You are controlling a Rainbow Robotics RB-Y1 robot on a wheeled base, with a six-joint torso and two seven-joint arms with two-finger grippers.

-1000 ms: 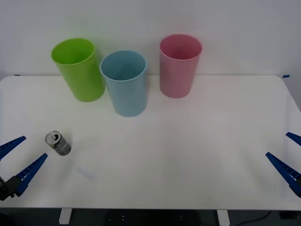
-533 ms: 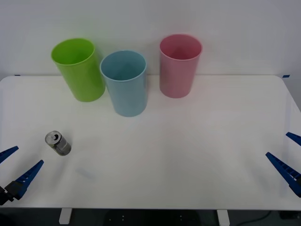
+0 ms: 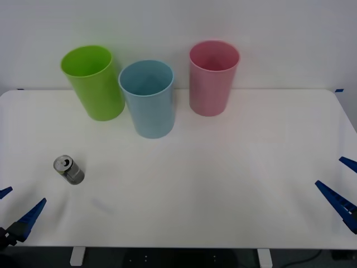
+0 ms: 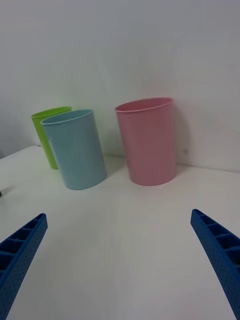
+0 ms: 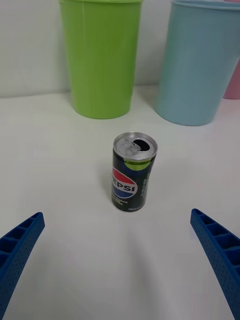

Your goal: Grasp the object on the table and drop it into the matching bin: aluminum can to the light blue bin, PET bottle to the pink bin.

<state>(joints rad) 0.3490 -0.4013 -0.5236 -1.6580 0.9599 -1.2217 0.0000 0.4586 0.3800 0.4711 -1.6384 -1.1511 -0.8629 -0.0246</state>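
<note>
The aluminum can [image 3: 68, 170] stands upright on the white table [image 3: 251, 167] at the near left, dark-printed with a shiny top. In the left wrist view the can [image 5: 132, 177] is a short way ahead of my left gripper [image 5: 117, 222], centred between its spread blue fingers. My left gripper [image 3: 15, 205] is open and empty at the table's near-left corner. My right gripper [image 3: 343, 181] is open at the right edge, nothing in it. The light blue bin [image 3: 148, 99] stands at the back, with the pink bin [image 3: 213, 78] to its right.
A lime green bin [image 3: 93, 82] stands left of the light blue one, almost touching it. The right wrist view shows the light blue bin [image 4: 77, 150], the pink bin [image 4: 147, 142] and the green bin [image 4: 50, 132] far ahead across bare tabletop.
My left gripper has drawn back toward the table's near-left corner, away from the can. The can and the right arm have not moved.
</note>
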